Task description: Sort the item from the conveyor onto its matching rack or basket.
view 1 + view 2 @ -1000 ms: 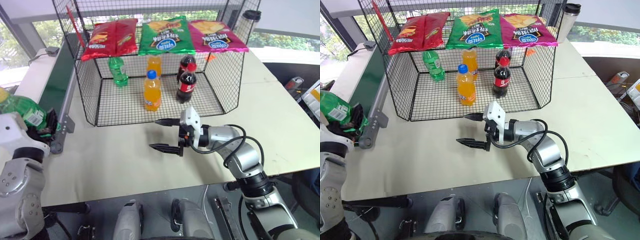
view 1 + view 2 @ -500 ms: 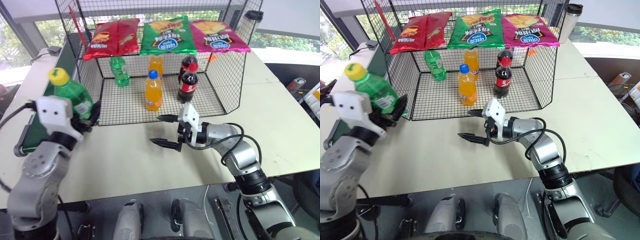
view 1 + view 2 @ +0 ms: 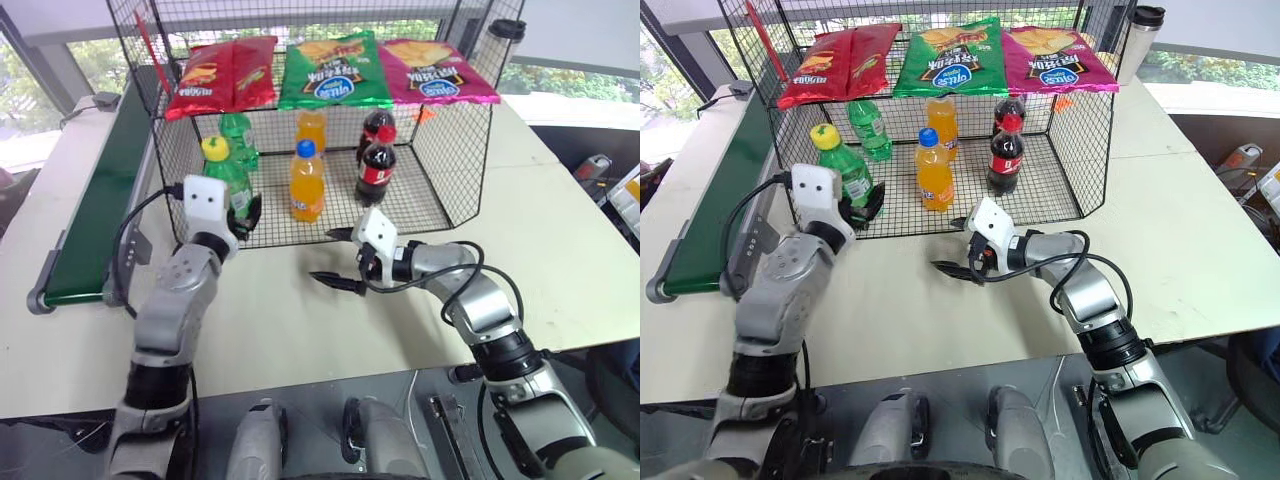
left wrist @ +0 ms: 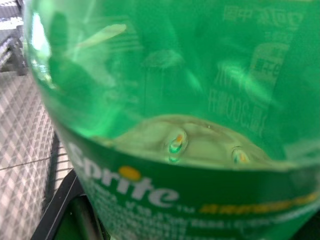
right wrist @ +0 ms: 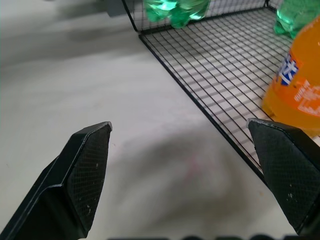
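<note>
left eye view | left hand (image 3: pixel 238 212) clamped on bottle (image 3: pixel 228 180) | right hand (image 3: pixel 333 258) apart

In the left wrist view the green bottle (image 4: pixel 170 120) is so near that its cap & base are cut off by the frame, & most label print is too blurred to read. In the head views the left gripper (image 3: pixel 243 213) has fingers mostly hidden behind its white housing & the bottle, so the contact w/ the bottle is not clear. The conveyor (image 3: pixel 95 215) runs back toward the window, & the mesh cage (image 3: pixel 320 215) top is cut off at 12 o'clock.
</note>
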Action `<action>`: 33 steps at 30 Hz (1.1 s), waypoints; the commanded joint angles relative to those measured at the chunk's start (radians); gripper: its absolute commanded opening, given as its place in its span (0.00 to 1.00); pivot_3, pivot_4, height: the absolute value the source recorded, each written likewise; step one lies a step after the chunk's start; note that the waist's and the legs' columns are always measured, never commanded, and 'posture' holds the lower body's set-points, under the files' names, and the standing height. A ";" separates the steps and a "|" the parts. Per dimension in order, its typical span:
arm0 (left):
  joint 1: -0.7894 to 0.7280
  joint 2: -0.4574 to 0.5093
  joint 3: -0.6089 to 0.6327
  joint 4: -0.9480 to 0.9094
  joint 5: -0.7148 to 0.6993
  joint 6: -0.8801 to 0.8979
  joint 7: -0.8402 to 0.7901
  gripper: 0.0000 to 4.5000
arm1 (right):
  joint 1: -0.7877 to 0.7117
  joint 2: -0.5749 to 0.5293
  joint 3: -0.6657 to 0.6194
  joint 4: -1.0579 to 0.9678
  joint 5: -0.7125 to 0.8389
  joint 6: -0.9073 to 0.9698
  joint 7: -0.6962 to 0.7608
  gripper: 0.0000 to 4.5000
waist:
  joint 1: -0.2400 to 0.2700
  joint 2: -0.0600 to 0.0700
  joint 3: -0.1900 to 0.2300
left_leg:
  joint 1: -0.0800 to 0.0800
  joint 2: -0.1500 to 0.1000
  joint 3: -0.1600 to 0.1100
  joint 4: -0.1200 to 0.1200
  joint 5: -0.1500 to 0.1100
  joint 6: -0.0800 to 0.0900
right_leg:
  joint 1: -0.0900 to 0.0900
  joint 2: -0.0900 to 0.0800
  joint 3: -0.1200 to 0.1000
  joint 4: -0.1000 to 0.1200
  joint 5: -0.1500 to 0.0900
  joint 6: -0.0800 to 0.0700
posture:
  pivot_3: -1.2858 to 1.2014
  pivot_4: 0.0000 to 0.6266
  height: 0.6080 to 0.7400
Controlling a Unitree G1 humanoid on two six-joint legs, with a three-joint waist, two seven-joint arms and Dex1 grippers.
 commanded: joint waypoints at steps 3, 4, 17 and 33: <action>-0.079 -0.019 -0.009 0.102 0.071 -0.111 0.013 0.61 | -0.030 -0.007 0.002 -0.050 -0.020 0.019 -0.020 1.00 | -0.001 0.000 0.000 | 0.000 0.000 0.000 0.000 0.000 0.000 | 0.000 0.000 0.000 0.000 0.000 0.000 | 0.52 0.24 1.00; -0.086 -0.023 -0.008 0.120 0.079 -0.122 0.012 0.61 | -0.032 -0.004 0.003 -0.048 -0.026 0.021 -0.026 1.00 | -0.001 0.000 0.000 | 0.000 0.000 0.000 0.000 0.000 0.000 | 0.000 0.000 0.000 0.000 0.000 0.000 | 0.52 0.24 1.00; -0.178 -0.076 0.040 0.390 0.080 -0.245 0.015 0.61 | -0.031 0.000 0.002 -0.044 -0.033 0.024 -0.038 1.00 | 0.000 0.000 0.000 | 0.000 0.000 0.000 0.000 0.000 0.000 | 0.000 0.000 0.000 0.000 0.000 0.000 | 0.52 0.24 1.00; -0.177 -0.071 0.031 0.385 0.108 -0.266 0.015 1.00 | -0.021 0.001 0.008 -0.048 -0.029 0.019 -0.029 1.00 | -0.001 0.000 0.000 | 0.000 0.000 0.000 0.000 0.000 0.000 | 0.000 0.000 0.000 0.000 0.000 0.000 | 0.52 0.24 1.00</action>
